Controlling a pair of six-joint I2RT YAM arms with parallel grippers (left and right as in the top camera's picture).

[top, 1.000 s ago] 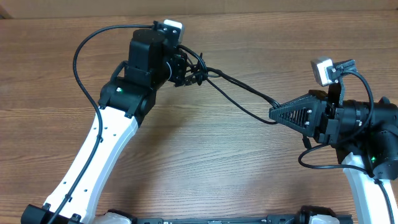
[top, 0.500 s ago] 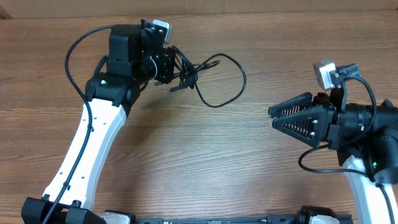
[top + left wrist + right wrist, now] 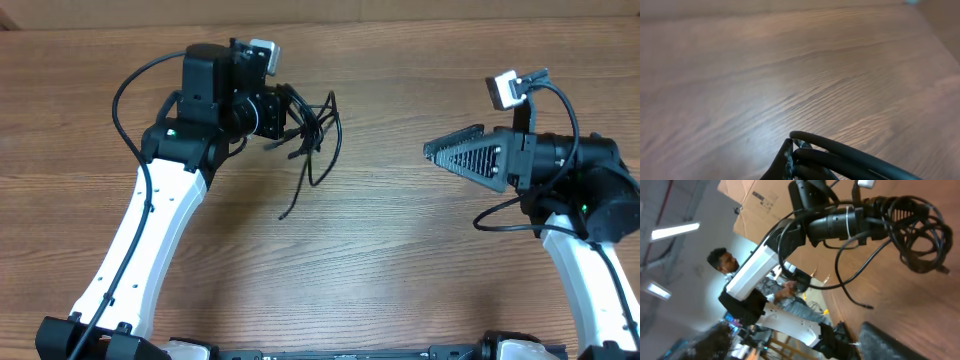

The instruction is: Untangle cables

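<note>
- The cables point(image 3: 312, 125) hang as one dark, looped bunch from the left tool point(image 3: 283, 112), held up over the far left part of the surface point(image 3: 400, 260); one loose strand trails down from the bunch toward the near side, and whether its end touches the wood cannot be told
- The left tool is clamped together on the cables; in the left wrist view, curved black strands point(image 3: 840, 157) press against a fingertip point(image 3: 785, 160) at the bottom edge
- The right tool point(image 3: 428, 153) sits well apart from the bunch, pointing at it from the right side; its fingers stand apart and hold nothing; in its own view one dark finger point(image 3: 900, 342) shows at the lower right
- The surface is brown wood grain, with a soft glare patch in the left wrist view
- Beyond the surface, the right wrist view shows flattened cardboard point(image 3: 760, 205), a dark-haired person point(image 3: 722, 262) behind the left arm point(image 3: 760, 270), and bright light strips point(image 3: 675, 230) overhead
</note>
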